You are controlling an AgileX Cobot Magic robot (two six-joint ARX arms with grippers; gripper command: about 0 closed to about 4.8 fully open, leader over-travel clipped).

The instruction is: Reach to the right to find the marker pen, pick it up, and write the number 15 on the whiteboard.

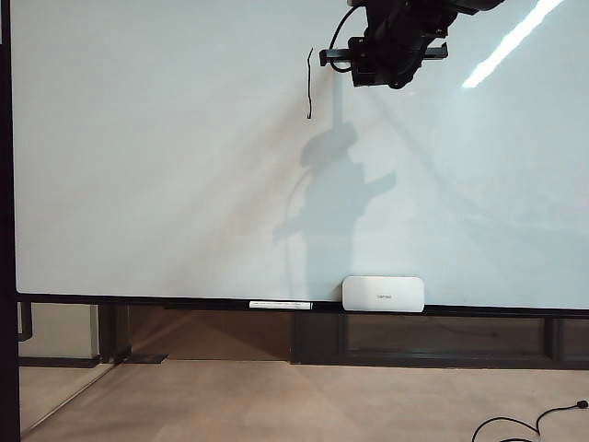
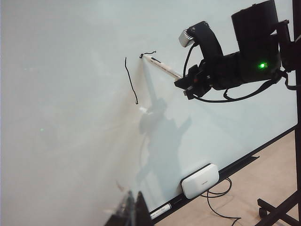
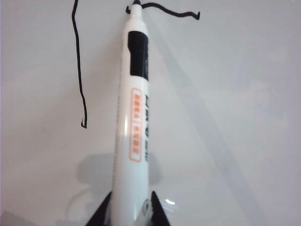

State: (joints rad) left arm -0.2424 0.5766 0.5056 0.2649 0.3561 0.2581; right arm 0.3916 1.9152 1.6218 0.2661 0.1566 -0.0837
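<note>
- One whiteboard point(image 1: 166, 184), filling most of the exterior view.
- Two grippers: the right gripper point(image 2: 190, 84), clamped on a pen up at the board, and the left gripper point(image 2: 134, 212), only its dark tips showing in its own wrist view.
- Two pens: the marker pen point(image 3: 134, 132) in the right gripper and a second pen point(image 1: 281, 305) lying on the bottom rail.
- One eraser point(image 1: 383, 294) on the rail.
- Two drawn strokes: a long "1" point(image 3: 79, 66) and a short line point(image 3: 171, 11) by the pen tip.
- One loose cable point(image 1: 525, 424) on the floor.
</note>
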